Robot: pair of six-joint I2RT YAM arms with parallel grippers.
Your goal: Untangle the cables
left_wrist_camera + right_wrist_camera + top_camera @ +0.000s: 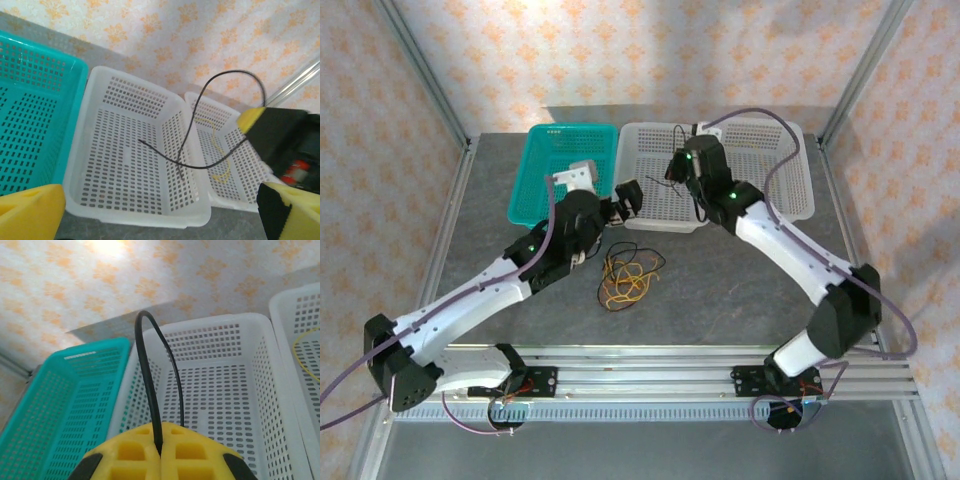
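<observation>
Right wrist: right hand (159, 452) pinches black cable (149, 390) over white basket (220, 320).

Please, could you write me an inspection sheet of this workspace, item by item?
Surface: grey table carrying a teal basket and two white baskets.
Job's things: tangle of cables on the table; black cable hanging over the middle white basket; yellow cable in the far white basket.
Clutter: nothing seen.
Grippers: left end effector open, holding nothing; right end effector shut on the black cable.
Cables: purple hoses along both arms.
Surroundings: patterned walls, aluminium frame.
</observation>
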